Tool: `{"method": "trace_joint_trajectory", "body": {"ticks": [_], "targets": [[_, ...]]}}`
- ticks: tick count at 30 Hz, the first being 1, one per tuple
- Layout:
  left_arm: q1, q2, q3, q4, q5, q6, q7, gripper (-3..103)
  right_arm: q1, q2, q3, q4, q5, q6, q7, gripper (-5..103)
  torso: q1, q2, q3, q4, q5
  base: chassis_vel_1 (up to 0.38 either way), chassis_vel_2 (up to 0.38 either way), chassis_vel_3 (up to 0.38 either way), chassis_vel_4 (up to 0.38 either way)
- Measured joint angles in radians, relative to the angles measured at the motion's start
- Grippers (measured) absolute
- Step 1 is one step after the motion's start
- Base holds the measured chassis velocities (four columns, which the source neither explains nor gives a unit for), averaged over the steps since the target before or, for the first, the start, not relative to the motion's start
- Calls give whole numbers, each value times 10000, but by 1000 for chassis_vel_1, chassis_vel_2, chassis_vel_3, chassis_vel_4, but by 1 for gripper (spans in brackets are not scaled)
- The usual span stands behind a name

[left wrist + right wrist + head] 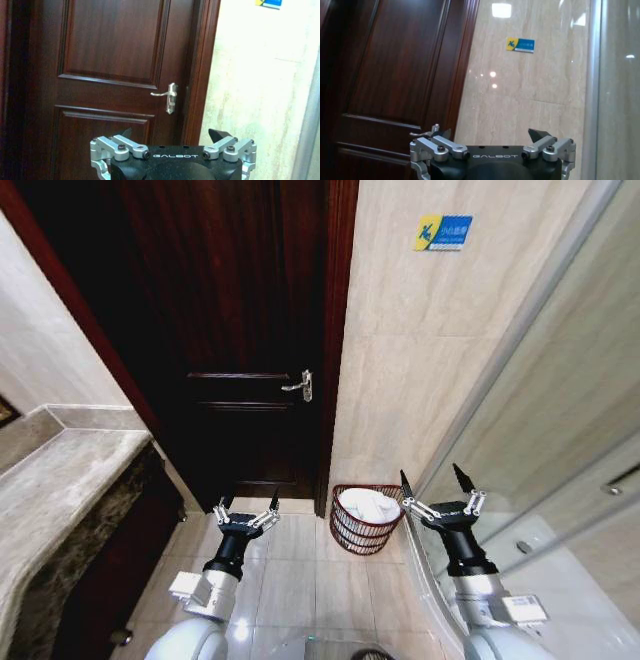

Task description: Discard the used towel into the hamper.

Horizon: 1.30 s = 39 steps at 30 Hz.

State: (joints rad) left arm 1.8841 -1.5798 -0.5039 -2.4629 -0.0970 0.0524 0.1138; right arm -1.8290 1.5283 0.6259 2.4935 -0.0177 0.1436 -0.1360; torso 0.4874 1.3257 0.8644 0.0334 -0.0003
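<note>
The hamper (365, 533), a small round red-brown wire-mesh basket, stands on the tiled floor against the wall beside the door frame. A white towel (366, 504) lies bunched inside it. My left gripper (249, 506) hangs open and empty over the floor to the left of the hamper, pointing at the door. To the hamper's right my right gripper (437, 480) is also open and empty. In the left wrist view my left gripper (172, 135) shows spread fingers before the door; in the right wrist view my right gripper (491, 134) faces the wall.
A dark wooden door (240, 330) with a silver handle (299, 386) is shut straight ahead. A stone counter (55, 500) runs along the left. A glass shower partition (540, 430) stands close on the right. A blue-yellow sign (443, 232) is on the beige wall.
</note>
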Motion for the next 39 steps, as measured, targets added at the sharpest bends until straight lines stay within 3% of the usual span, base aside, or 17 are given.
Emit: {"method": "trace_joint_trajectory", "body": {"ticks": [39], "targets": [[0, 0, 0, 0, 0, 0, 0, 100, 0, 0, -1, -1, 0, 1, -1, 100, -2, 0, -1, 2, 2, 204, -197, -202, 199]]}}
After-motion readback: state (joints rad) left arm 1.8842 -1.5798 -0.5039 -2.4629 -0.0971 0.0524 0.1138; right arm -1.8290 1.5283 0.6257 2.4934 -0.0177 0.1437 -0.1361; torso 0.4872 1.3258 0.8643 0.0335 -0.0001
